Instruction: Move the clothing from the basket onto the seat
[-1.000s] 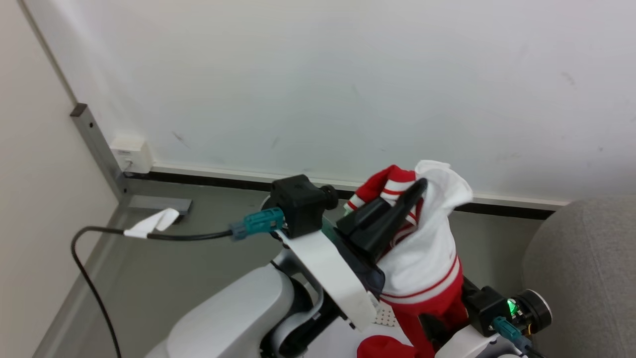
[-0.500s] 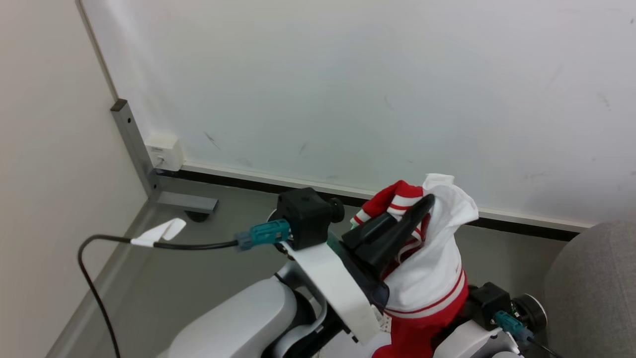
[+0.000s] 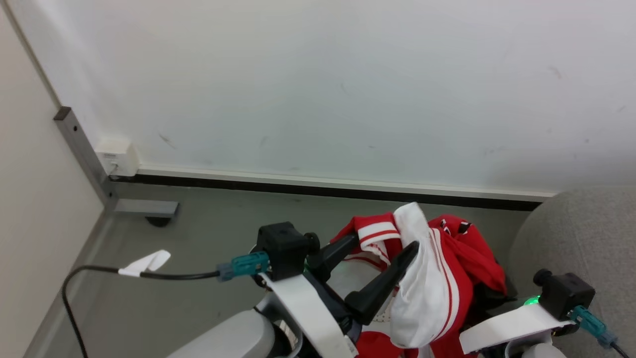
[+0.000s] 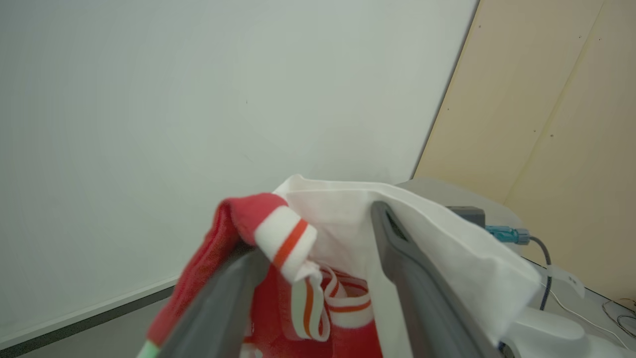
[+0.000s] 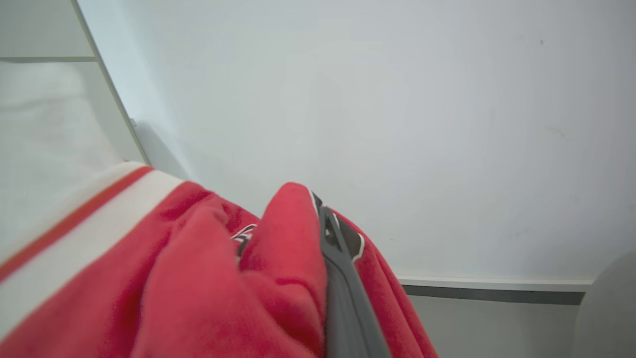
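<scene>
The clothing (image 3: 437, 293) is a bundle of red jerseys with white striped trim and a white piece, held up low in the head view. My left gripper (image 3: 385, 242) stands open, its two dark fingers spread, with the white piece and a striped red cuff (image 4: 285, 238) draped over them. My right gripper (image 5: 323, 219) is shut on the clothing, one grey finger (image 5: 348, 298) showing in red folds. The grey seat (image 3: 581, 238) curves in just right of the bundle. The basket is mostly hidden under the arms and the cloth.
A white wall (image 3: 323, 89) with a dark skirting strip (image 3: 323, 189) stands close ahead above grey floor (image 3: 208, 223). A metal post (image 3: 82, 149) and a white socket box (image 3: 117, 156) sit in the left corner. A black cable (image 3: 99, 271) trails from my left wrist.
The head camera has shifted. My left fingers have spread apart from shut. The bundle sits lower and red cloth now spreads right, where my right wrist has come up.
</scene>
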{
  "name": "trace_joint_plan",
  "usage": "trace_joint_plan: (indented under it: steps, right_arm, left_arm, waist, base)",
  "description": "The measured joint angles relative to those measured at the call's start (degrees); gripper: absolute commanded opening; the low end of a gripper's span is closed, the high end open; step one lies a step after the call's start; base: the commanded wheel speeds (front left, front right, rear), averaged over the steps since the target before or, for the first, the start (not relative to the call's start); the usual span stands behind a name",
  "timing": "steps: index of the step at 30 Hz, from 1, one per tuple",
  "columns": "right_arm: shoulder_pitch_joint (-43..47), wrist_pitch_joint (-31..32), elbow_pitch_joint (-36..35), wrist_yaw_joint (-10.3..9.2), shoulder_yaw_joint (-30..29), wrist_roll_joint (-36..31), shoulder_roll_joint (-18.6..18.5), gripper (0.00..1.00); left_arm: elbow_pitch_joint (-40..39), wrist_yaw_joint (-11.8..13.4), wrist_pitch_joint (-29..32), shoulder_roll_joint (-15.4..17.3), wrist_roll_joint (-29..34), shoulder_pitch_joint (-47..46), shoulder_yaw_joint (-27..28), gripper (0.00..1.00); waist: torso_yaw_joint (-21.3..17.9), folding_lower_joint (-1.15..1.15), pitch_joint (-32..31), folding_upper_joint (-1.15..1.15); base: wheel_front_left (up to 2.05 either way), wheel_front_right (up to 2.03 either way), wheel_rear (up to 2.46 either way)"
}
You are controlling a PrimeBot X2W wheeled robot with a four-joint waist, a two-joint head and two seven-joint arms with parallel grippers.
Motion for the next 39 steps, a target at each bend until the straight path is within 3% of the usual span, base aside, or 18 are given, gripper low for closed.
trace_joint_plan:
  steps: [12, 27, 33, 39]
  right_arm:
    - [0.31, 1.00, -9.92, 0.00, -9.93, -2.58, 0.03, 0.00]
    - [7.44, 4.86, -26.82, 0.00, -22.04, -3.59, -0.04, 0.00]
    - [9.39, 5.91, -29.85, 0.00, -23.50, -3.60, -0.02, 0.00]
    - [10.49, 6.00, -30.96, 0.00, -23.49, -3.59, -0.02, 0.00]
  left_arm:
    - [-0.25, -0.35, -3.21, 3.60, 2.61, 3.09, -1.29, 1.00]
    - [0.25, -0.64, -5.03, 6.23, 8.53, 3.80, -4.65, 1.00]
    - [0.51, -0.40, -5.10, 6.39, 9.15, 3.86, -5.24, 1.00]
    - [0.47, -0.30, -5.10, 6.97, 9.58, 3.75, -5.27, 1.00]
  waist:
    - [-10.76, 0.00, 2.27, 0.00]
    - [-26.75, 0.00, 5.63, 0.00]
    - [-30.15, 0.00, 6.70, 0.01]
    - [-31.01, 0.00, 7.67, 0.00]
  base:
    - [0.00, 0.00, 0.00]
    - [0.00, 0.00, 0.00]
    - [0.00, 0.00, 0.00]
    - [0.00, 0.00, 0.00]
